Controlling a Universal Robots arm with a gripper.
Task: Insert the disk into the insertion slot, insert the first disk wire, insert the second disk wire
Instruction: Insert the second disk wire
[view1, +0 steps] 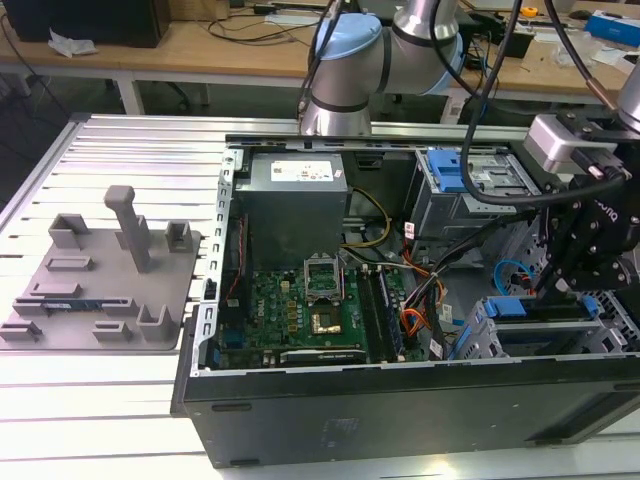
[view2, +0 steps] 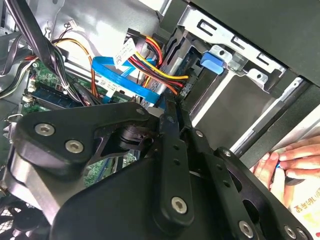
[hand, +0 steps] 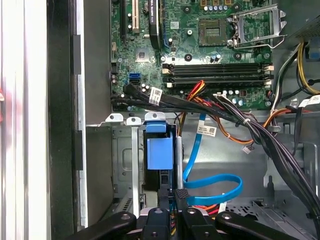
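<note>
We see the black pincer (view1: 560, 275) lowered into the open computer case (view1: 400, 400) at the exterior view's right, above the drive cage. In the first wrist view its fingers (hand: 181, 197) stand close together, pinched on a small dark connector just beside the blue tab (hand: 159, 152) of the disk (hand: 162, 177), which sits edge-on in the insertion slot (hand: 125, 165). In the exterior view the disk's blue frame (view1: 520, 307) shows just beneath the pincer. A flat blue cable (hand: 215, 182) loops beside the fingers, and a bundle of black, red and orange wires (hand: 210, 102) crosses above it below the green circuit board (hand: 200, 55). A person's hand (view2: 292, 162) rests at the case's edge in the second wrist view. On the counter (view1: 120, 400) lies a grey fixture plate (view1: 100, 275).
</note>
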